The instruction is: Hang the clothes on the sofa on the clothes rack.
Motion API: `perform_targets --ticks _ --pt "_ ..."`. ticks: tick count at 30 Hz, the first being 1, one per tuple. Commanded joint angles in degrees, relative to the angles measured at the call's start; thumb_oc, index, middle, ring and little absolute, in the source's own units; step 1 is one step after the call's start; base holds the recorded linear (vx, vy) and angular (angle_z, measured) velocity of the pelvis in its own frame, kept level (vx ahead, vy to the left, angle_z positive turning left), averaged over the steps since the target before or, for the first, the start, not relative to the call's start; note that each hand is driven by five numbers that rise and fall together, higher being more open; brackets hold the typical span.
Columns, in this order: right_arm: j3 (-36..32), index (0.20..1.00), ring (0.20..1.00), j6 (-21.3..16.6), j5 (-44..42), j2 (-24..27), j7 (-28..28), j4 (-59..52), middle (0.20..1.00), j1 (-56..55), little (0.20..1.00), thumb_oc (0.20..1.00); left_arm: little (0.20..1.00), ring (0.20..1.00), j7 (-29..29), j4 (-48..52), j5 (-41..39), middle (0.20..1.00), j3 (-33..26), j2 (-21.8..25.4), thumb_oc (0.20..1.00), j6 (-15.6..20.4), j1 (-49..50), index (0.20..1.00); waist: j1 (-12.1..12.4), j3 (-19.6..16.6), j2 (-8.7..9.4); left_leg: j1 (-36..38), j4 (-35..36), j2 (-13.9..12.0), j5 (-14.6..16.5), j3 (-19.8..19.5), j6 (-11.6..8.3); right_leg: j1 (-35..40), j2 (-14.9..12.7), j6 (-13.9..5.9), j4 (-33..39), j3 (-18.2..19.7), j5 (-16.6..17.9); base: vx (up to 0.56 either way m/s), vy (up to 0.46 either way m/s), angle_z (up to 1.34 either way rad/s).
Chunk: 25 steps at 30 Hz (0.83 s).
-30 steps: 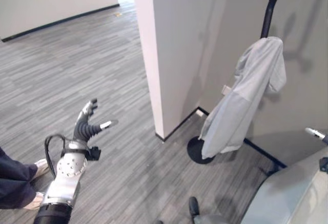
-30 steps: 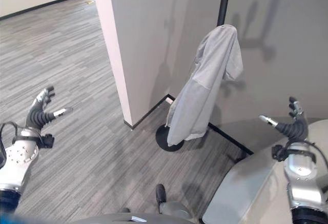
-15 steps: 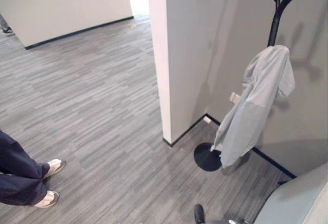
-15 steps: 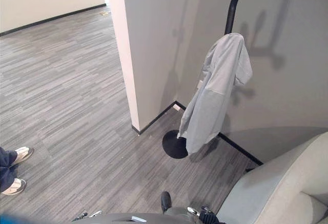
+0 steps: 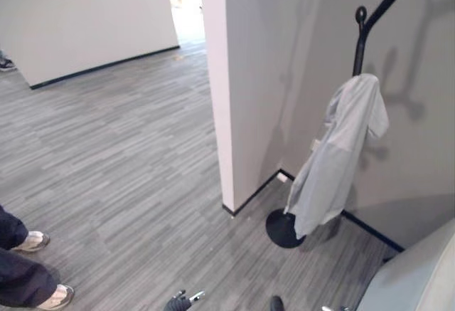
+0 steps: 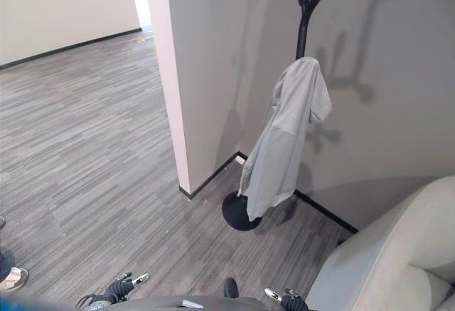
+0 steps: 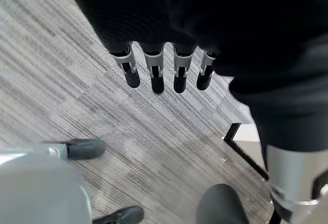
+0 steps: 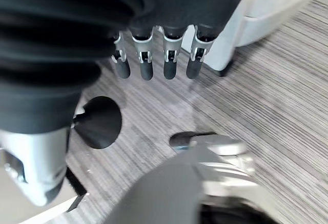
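Left eye view: grey shirt (image 5: 335,158) hangs on the black clothes rack (image 5: 362,37) by the wall corner, hem near the rack's round base; sofa (image 5: 419,275) at lower right; a person's shoes (image 5: 43,268) on the grey floor at left; left hand (image 5: 179,301) at bottom edge. Right eye view: right hand (image 6: 288,299) low at bottom edge, nr sofa. Left wrist view: left hand's fingers (image 7: 154,75) straight, holding nothing, over floor. Right wrist view: right hand's fingers (image 8: 146,65) straight, empty too.
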<state>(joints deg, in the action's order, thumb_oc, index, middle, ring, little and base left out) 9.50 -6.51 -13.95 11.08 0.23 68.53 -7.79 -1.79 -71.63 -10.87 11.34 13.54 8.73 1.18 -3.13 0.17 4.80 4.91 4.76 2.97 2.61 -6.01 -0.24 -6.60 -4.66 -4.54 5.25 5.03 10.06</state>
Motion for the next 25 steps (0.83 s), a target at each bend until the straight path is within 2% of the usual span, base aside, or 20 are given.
perform_targets --ticks 1,2,3,4,6,7,10,11,12,14,18,25 --pt "0.8 1.000 1.000 -0.1 0.3 3.2 -0.5 -0.5 1.000 6.5 1.000 1.000 1.000 1.000 -0.2 0.8 2.6 1.000 -0.8 0.9 1.000 1.2 -4.1 1.000 0.4 6.2 -1.82 -0.2 -0.1 0.0 5.1 2.1 2.50 -2.1 -4.8 -5.94 -4.5 0.7 -2.6 -0.18 0.165 -0.51" --pt "1.5 1.000 1.000 -0.1 0.1 3.1 -0.5 -0.8 1.000 7.1 1.000 1.000 1.000 1.000 0.0 0.5 2.7 1.000 -0.6 1.1 1.000 0.8 -4.3 1.000 0.8 7.3 -2.35 -0.7 -0.4 -0.2 4.8 3.2 2.84 -3.0 -4.9 -5.30 -7.9 -1.7 -4.2 -0.15 0.109 -0.51" --pt "1.5 1.000 1.000 -0.1 0.1 3.1 -0.5 -0.8 1.000 7.1 1.000 1.000 1.000 1.000 0.0 0.5 2.7 1.000 -0.6 1.1 1.000 0.8 -4.3 1.000 0.8 7.3 -2.34 -0.6 -0.4 -0.2 4.8 3.2 2.84 -2.9 -4.9 -5.30 -7.9 -1.7 -4.3 -0.14 0.074 -0.45" --pt "1.7 1.000 1.000 0.0 0.1 3.0 -0.4 -0.8 1.000 7.0 1.000 1.000 1.000 1.000 0.2 0.2 3.0 1.000 -0.6 1.2 1.000 0.6 -4.3 1.000 1.2 7.4 -2.65 -1.0 -0.7 -0.4 4.5 3.5 2.96 -2.5 -5.1 -4.65 -10.0 -3.5 -5.5 -0.09 0.040 -0.47" --pt "2.7 1.000 1.000 0.0 0.7 2.5 0.3 0.0 1.000 6.3 1.000 1.000 1.000 1.000 0.9 -0.5 3.9 1.000 -0.4 1.5 1.000 0.0 -4.0 1.000 1.8 6.7 -3.27 -1.7 -0.9 -1.3 3.8 4.0 2.99 -0.4 -5.0 -2.70 -15.5 -6.9 -9.6 -0.13 0.052 -0.52" --pt "2.9 1.000 1.000 0.0 0.8 2.3 0.4 0.2 1.000 6.3 1.000 1.000 1.000 1.000 1.0 -0.6 4.0 1.000 -0.4 1.5 1.000 -0.1 -4.0 1.000 2.0 6.5 -3.26 -2.1 -1.0 -1.4 3.6 3.9 2.91 0.1 -4.8 -2.50 -15.9 -7.1 -10.2 -0.08 0.000 -0.45" --pt "3.2 1.000 1.000 -0.1 1.0 2.0 0.5 0.1 1.000 5.9 1.000 1.000 1.000 1.000 1.1 -0.7 3.9 1.000 -0.2 1.4 1.000 0.0 -4.0 1.000 2.4 5.5 -2.48 -2.6 -1.2 -1.0 3.5 3.9 2.69 2.9 -4.5 -2.33 -13.1 -7.1 -10.9 -0.01 -0.039 -0.12" --pt "3.5 1.000 1.000 0.0 1.0 1.9 0.6 -0.1 1.000 5.7 1.000 1.000 1.000 1.000 1.1 -0.8 4.1 1.000 0.0 1.4 1.000 0.0 -4.2 1.000 2.6 4.9 -1.74 -3.0 -1.4 -0.7 3.6 4.8 2.54 4.3 -4.7 -2.21 -10.5 -7.5 -10.7 -0.03 -0.109 -0.01" --pt "4.1 1.000 1.000 -0.1 1.3 1.6 0.6 0.2 1.000 5.9 1.000 1.000 1.000 1.000 1.2 -1.0 4.5 1.000 0.1 1.3 1.000 0.0 -4.3 1.000 2.7 3.9 -0.92 -3.7 -1.6 -0.7 3.6 5.8 2.07 6.4 -4.0 -2.44 -4.9 -7.3 -10.4 -0.04 -0.140 -0.06" --pt "4.3 1.000 1.000 0.0 1.6 1.7 0.6 0.6 1.000 5.9 1.000 1.000 1.000 1.000 1.1 -1.0 4.1 1.000 0.0 1.3 1.000 0.0 -4.4 1.000 2.7 3.0 -0.53 -3.7 -1.2 -1.3 3.5 6.3 1.68 7.6 -3.2 -2.52 -2.0 -6.6 -10.2 0.01 -0.115 -0.16" --pt "4.4 1.000 1.000 0.0 1.5 2.2 1.1 0.3 1.000 4.7 1.000 1.000 1.000 1.000 2.2 -0.2 2.7 1.000 -0.1 1.6 1.000 0.2 -3.8 1.000 2.0 2.5 -0.12 -2.2 -0.4 -2.2 3.3 6.2 1.02 8.8 -2.2 -1.81 -1.6 -6.5 -10.6 0.03 -0.071 -0.18" --pt "3.7 1.000 1.000 0.0 0.9 2.6 1.9 0.6 1.000 3.5 1.000 1.000 1.000 1.000 3.8 0.0 -0.3 1.000 -1.2 1.6 1.000 0.5 -3.1 1.000 1.4 1.9 -0.39 -1.2 0.0 -3.0 3.3 6.0 0.40 9.6 -1.7 -1.50 -1.6 -6.8 -11.1 0.00 -0.029 -0.01"
